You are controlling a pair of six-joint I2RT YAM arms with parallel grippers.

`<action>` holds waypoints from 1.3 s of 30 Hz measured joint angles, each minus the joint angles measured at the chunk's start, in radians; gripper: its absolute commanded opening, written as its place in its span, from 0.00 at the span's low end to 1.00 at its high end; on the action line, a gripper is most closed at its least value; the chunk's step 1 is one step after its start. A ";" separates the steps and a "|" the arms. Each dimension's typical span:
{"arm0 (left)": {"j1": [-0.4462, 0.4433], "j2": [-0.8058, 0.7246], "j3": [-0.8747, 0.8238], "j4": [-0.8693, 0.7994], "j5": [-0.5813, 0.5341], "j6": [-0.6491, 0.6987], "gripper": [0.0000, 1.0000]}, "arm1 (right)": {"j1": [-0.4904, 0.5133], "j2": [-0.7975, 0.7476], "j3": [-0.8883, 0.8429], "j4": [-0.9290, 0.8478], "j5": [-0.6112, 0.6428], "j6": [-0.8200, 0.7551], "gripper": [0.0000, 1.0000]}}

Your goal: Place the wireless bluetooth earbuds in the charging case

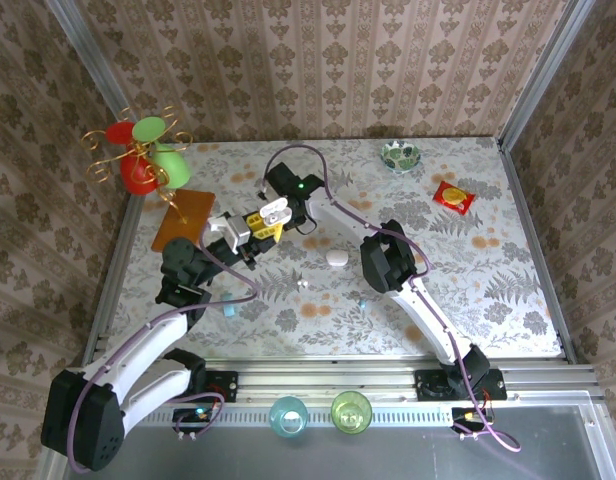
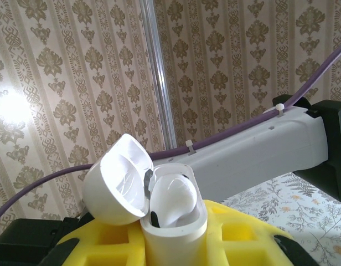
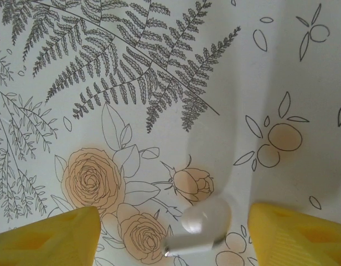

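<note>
Charging case (image 2: 173,224): sitting upright in my left pincer (image 2: 171,238), white-looking, w/ lid (image 2: 118,185) hanging open and tilted back to one side. The yellow fingers (image 2: 237,235) are pressing on the body from both sides, i.e. this pincer is clamped on the charging case. One white earbud (image 2: 171,199) is resting inside the case, its rounded end showing above the rim. In top view, I am holding the case over the desk (image 1: 508,270), approx. mid-desk, w/ the right arm's wrist (image 1: 288,183) just beside it.

Right pincer (image 3: 175,221): hanging over the desk, pointing down at the floral cloth, jaws standing wide apart. A second earbud (image 3: 202,226), small and translucent whitish, is lying on the cloth between the yellow fingers (image 3: 48,241), nearer the finger on the view's right side. It is not visibly touching either finger.

Misc.: a white oval pebble (image 1: 336,257) is lying on the desk near the right arm's elbow.
</note>
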 measured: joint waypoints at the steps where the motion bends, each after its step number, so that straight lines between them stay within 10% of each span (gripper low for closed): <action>1: 0.000 0.003 0.000 0.000 0.000 0.003 0.00 | 0.000 -0.003 -0.008 0.001 0.001 0.000 0.67; 39: 0.000 0.051 -0.002 0.023 0.000 0.014 0.00 | -0.003 0.040 0.041 0.042 0.027 0.114 0.20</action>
